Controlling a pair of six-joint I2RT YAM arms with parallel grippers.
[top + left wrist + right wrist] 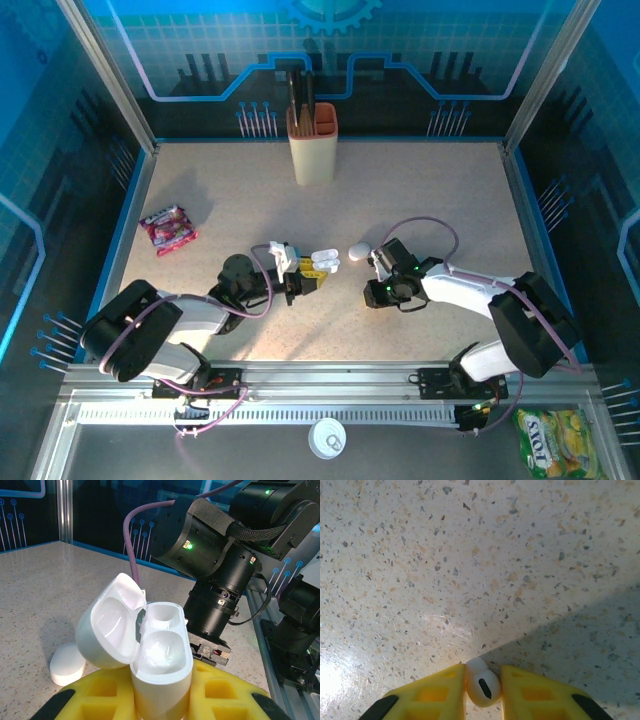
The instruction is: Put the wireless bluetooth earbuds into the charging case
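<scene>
- Just right of the charging case point(162, 677), my right gripper point(482, 669) pinches one earbud point(483, 686) in a narrow grip, its long axis roughly along my fingers, low over the worktop point(470, 555).
- My left gripper point(160, 702) clamps the charging case upright, lid point(107, 630) swung open; both wells look empty.
- My right arm is nearer, wrist pointing steeply down; I judge the earbud must rise over the wells.

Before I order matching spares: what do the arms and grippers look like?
The left arm and right arm have white link shells, black joint housings and a purple cable looping along each. A green light glows on the right wrist. The left gripper and right gripper have yellow fingers with square recesses and black corners.
</scene>
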